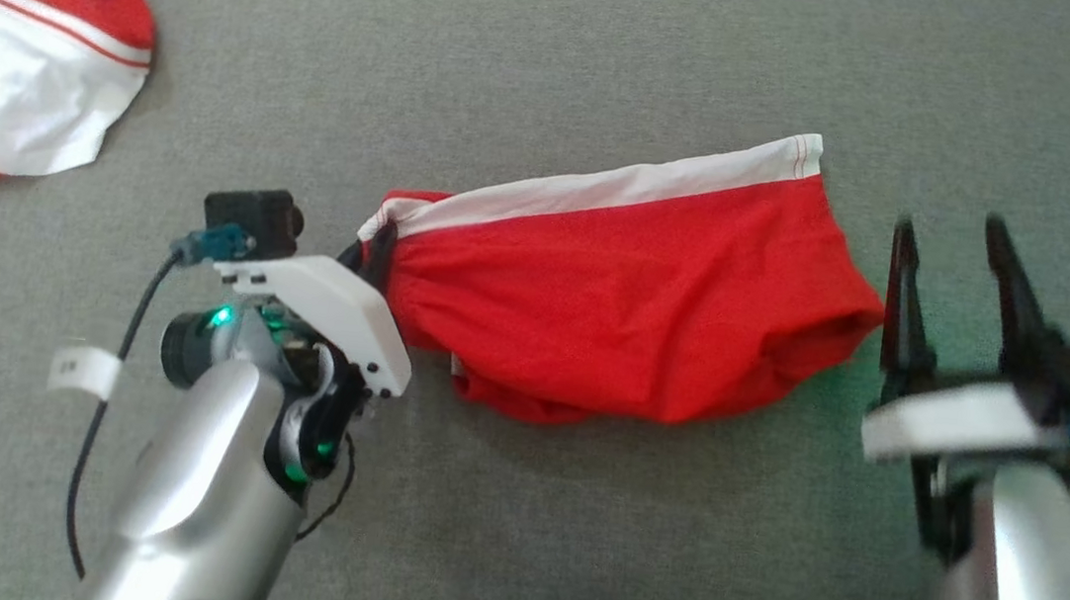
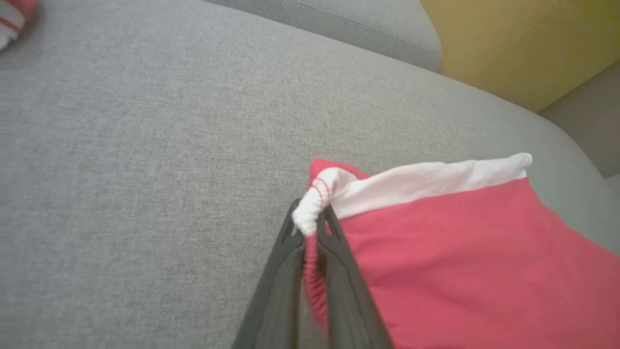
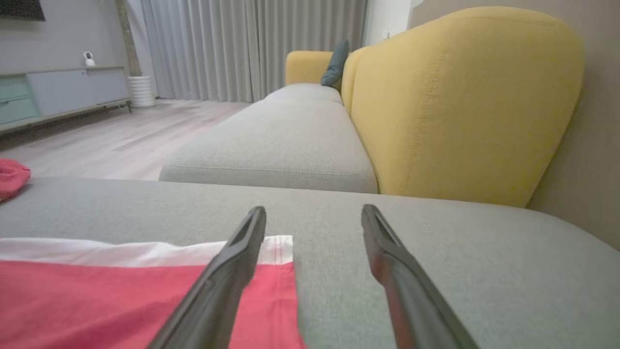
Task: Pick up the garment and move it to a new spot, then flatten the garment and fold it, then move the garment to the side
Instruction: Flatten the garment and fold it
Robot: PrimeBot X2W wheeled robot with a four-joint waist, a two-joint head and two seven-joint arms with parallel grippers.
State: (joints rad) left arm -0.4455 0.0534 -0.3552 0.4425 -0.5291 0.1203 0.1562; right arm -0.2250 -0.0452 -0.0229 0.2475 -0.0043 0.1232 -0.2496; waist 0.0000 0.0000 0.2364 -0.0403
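Observation:
A red garment [image 1: 634,301] with a white band along its far edge lies folded on the grey sofa cushion [image 1: 561,54]. My left gripper [image 1: 380,246] is shut on the garment's bunched left corner; the left wrist view shows white and red cloth [image 2: 310,218] pinched between the dark fingers [image 2: 334,271]. My right gripper [image 1: 952,234] stands open just off the garment's right end, with nothing between its fingers. In the right wrist view its left finger [image 3: 227,271] hangs over the garment's white-banded corner [image 3: 276,247].
A second red and white garment [image 1: 14,56] lies crumpled at the cushion's far left. Yellow sofa backrests [image 3: 460,102] rise beyond the grey cushions, with another seat cushion [image 3: 276,145] and wooden floor [image 3: 121,140] further off.

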